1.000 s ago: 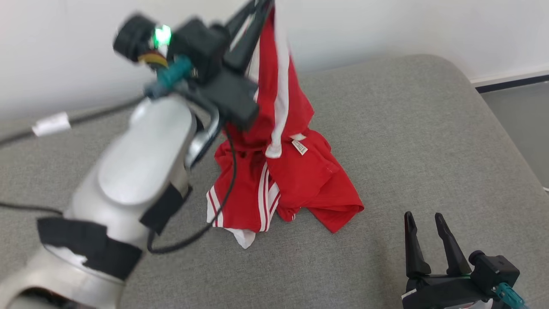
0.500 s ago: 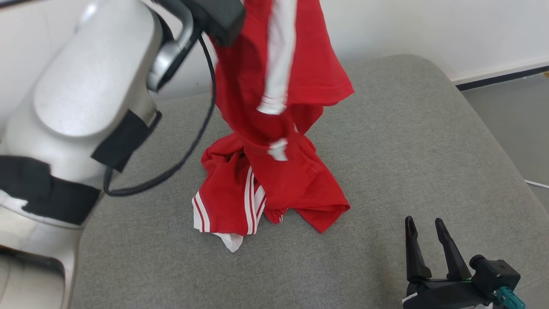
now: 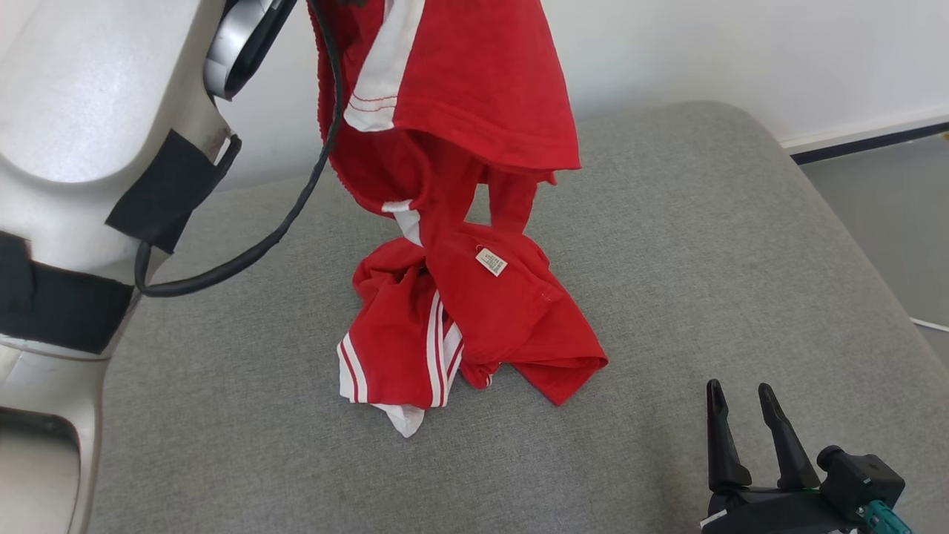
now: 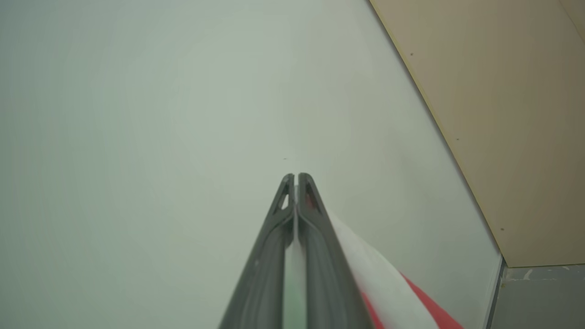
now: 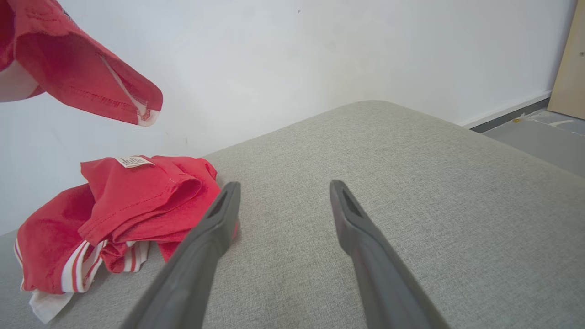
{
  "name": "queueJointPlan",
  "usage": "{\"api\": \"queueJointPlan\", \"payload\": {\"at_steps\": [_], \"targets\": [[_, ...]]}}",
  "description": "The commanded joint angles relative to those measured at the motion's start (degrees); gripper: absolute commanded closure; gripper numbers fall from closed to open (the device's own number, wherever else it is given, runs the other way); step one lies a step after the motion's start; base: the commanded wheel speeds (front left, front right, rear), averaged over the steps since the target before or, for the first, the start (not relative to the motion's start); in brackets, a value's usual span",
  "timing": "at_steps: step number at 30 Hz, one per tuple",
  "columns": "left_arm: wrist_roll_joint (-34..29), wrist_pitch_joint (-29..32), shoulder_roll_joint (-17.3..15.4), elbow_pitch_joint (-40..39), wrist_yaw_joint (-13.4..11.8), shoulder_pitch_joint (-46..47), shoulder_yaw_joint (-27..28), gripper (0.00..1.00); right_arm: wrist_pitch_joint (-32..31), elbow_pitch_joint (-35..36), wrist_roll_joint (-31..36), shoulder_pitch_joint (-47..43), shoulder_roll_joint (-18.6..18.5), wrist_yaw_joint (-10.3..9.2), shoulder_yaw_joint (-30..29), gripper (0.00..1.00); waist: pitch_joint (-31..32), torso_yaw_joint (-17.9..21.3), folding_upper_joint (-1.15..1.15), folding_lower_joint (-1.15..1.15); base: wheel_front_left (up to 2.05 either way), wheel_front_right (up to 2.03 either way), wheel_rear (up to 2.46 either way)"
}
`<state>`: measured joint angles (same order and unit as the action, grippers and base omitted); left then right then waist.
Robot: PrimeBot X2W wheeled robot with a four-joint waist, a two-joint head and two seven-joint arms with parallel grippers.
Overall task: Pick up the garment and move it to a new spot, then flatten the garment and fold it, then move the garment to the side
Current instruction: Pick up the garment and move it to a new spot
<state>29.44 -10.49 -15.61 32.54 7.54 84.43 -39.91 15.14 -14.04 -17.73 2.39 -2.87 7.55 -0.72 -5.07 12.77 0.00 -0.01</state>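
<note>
Closest to us, the right fingers (image 3: 721, 437) sit low over the grey cushion (image 3: 704, 245). They are spread wide apart with nothing between them. A bit farther in are two garments (image 3: 474, 319), which are red with white stripes. One lies in a crumpled heap in the middle of the cushion, with a little white label (image 3: 491, 261) showing on top. The other hangs whole in the air, clear of the heap. Up there, the left fingers (image 4: 317, 256) are pressed tight together on a white bit of the garment, with the pale wall (image 4: 137, 91) behind them. The big silver left arm (image 3: 89, 111) and its black cable (image 3: 245, 256) are just beside the hanging cloth. I think the job now is lifting the garment to carry it to a new spot. To do it well, the arm should carry the hanging garment away and leave the heap on the cushion. It should move slowly so the cloth does not slip out or catch on the cable. Counting: two garments, one label, one cable, two sets of fingers.
</note>
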Motion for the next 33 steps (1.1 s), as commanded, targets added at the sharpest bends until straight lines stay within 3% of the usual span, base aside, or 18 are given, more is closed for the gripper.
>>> {"api": "queueJointPlan", "payload": {"at_steps": [1,8,15,24,33], "targets": [[0.9,-0.2,-0.1,0.2,-0.1,0.6,0.1,1.0,0.0,0.0,-0.4,-0.4,0.0,-0.12,-0.1,0.0,0.1,-0.4,0.0,0.01,0.0,0.0,0.0],[0.8,-0.8,-0.7,0.8,-0.7,1.0,0.5,1.0,0.0,0.6,0.0,-0.7,0.0,-0.12,-0.7,0.0,-0.5,-3.1,0.0,0.01,0.0,0.0,0.0],[1.4,-0.9,-2.9,1.5,-1.5,0.1,1.4,1.0,0.0,2.7,0.3,0.1,0.0,-0.12,-1.1,0.0,-2.2,-9.0,0.0,0.01,0.0,0.0,0.0],[2.0,-1.6,-9.0,2.8,-3.4,-2.0,3.9,1.0,0.1,6.1,2.6,1.7,0.0,-0.12,-1.5,0.0,-4.7,-16.4,0.0,0.01,0.0,0.0,0.0],[3.8,-2.1,-16.7,4.1,-5.3,-5.1,7.5,1.0,0.0,9.6,4.5,3.2,-0.1,-0.12,-1.3,0.0,-7.8,-20.1,0.0,0.01,0.0,0.0,0.0]]}}
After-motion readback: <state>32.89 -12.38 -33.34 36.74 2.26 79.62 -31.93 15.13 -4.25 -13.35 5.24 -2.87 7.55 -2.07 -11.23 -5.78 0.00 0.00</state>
